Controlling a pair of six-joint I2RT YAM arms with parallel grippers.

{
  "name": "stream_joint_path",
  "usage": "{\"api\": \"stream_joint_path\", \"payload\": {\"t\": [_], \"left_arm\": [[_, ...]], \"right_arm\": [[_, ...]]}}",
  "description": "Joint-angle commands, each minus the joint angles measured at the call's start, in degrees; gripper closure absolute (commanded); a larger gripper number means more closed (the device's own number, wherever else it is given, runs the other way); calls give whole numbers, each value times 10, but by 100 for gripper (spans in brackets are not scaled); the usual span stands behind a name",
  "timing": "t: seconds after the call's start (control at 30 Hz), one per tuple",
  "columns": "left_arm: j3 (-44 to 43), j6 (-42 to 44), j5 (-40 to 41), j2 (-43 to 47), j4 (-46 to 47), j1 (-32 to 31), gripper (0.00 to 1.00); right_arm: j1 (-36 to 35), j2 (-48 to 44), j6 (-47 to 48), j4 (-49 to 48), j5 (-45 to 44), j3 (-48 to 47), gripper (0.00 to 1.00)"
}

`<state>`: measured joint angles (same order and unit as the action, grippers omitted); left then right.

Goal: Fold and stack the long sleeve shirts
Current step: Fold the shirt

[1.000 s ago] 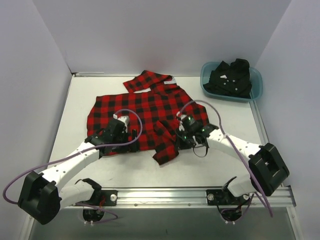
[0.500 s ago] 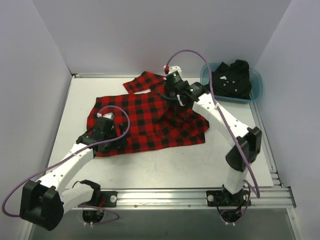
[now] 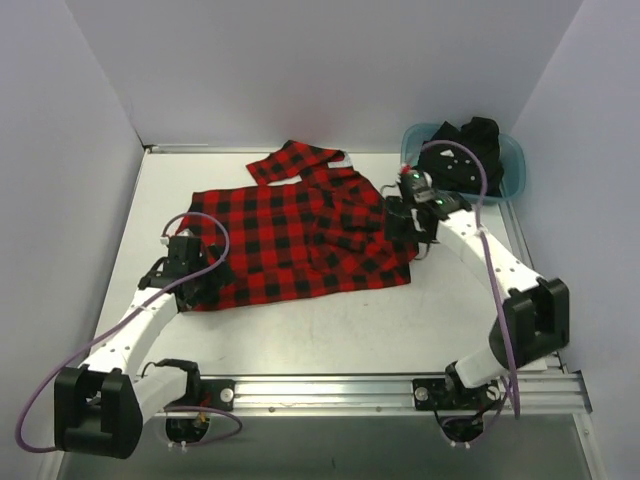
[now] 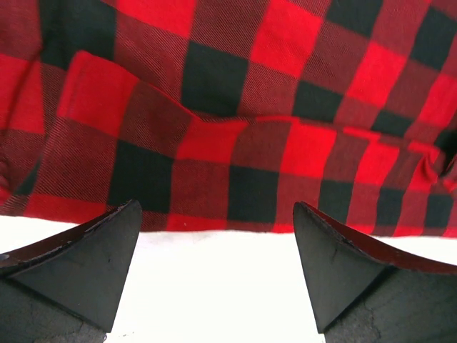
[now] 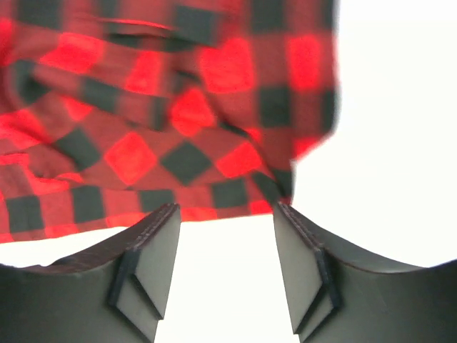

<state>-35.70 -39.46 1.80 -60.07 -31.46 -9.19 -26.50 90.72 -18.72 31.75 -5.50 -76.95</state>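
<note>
**Both grippers open at the edges of the flannel**

The left gripper stands wide. Its dark, wedge-shaped fingers have nothing between them and hover over bare white table, just short of the shirt's near hem. The right gripper is parted about halfway and also empty. Its blocky matte pads sit at the shirt's right edge, over its near right corner.

The red-and-black flannel shirt lies spread in the middle of the table as a rough rectangle. Its woven twill shows in large checks, with soft ridges and a folded layer across the body. One sleeve pokes out at the far edge. The black shirt sits crumpled in the teal plastic tub at the far right corner, apart from the flannel.

A second ago the right gripper was shut on a flap of flannel that hung past the near hem. It has since swung that flap up over the body and let go, and the hem now runs nearly straight. The left arm has drawn back toward the shirt's near left corner, its jaws as wide as before.
</note>
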Motion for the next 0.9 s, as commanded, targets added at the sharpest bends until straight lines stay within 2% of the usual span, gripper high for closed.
{"api": "stream_joint_path", "payload": {"t": [0.0,0.1,0.23,0.57,0.67,0.87], "left_arm": [[4,-24,-13,-18,38,28,3],[-3,-26,-14,-36,41,43,3],[-13,-20,4,-64,49,64,4],[-29,-24,22,-136,58,88,7],[-16,-32,16,-152,58,121,7],[26,-48,28,-123,38,164,7]], "right_arm": [[79,-76,-49,-53,131,130,47],[142,-90,-77,-118,221,218,54],[195,-84,-119,-214,292,292,58],[198,-28,-147,-292,284,311,60],[205,-11,-159,-299,283,326,60],[253,5,-196,-293,269,382,68]]}}
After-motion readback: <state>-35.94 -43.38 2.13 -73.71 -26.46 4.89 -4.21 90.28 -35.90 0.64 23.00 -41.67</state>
